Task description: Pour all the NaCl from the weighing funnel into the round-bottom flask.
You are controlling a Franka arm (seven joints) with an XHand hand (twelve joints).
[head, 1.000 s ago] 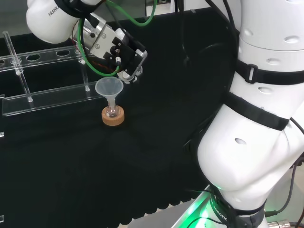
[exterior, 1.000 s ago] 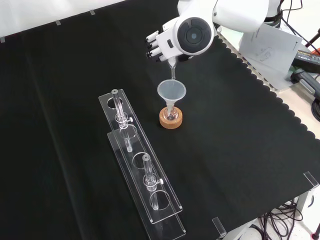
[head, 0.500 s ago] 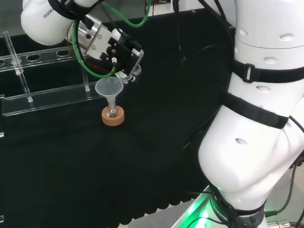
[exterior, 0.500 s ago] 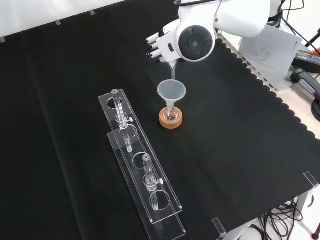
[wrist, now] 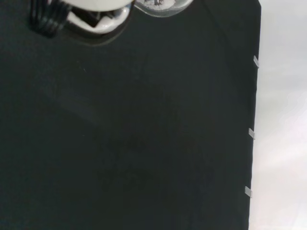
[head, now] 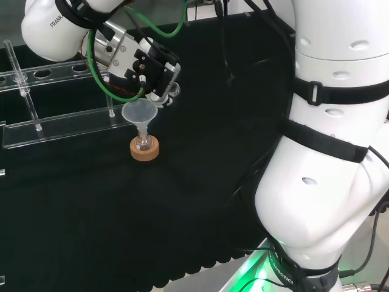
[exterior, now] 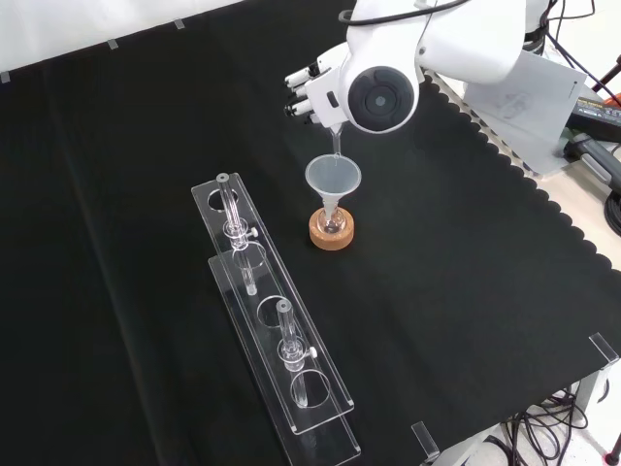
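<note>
A small round-bottom flask [head: 143,143] [exterior: 331,223] stands on a cork ring [head: 144,151] [exterior: 332,234] mid-cloth. A wide clear funnel [head: 140,112] [exterior: 333,177] sits in its neck. Just above the funnel's rim is the hand [head: 149,68] [exterior: 308,92], shut on a clear weighing funnel [head: 169,94] [exterior: 336,141]. The weighing funnel's thin stem points down into the wide funnel's mouth. In the wrist view a blurred part of the hand [wrist: 91,14] and a bit of clear glass [wrist: 160,5] show over black cloth. I cannot make out any powder.
One long clear two-tier rack holding thin glass tubes lies to the left of the flask in the front view. The arm's big white links [head: 328,152] stand at the head view's right. The cloth's scalloped edge [exterior: 524,184] runs at the front view's right.
The arm's upper link and the hand have shifted slightly left in the head view. The weighing funnel's stem stays over the wide funnel.
</note>
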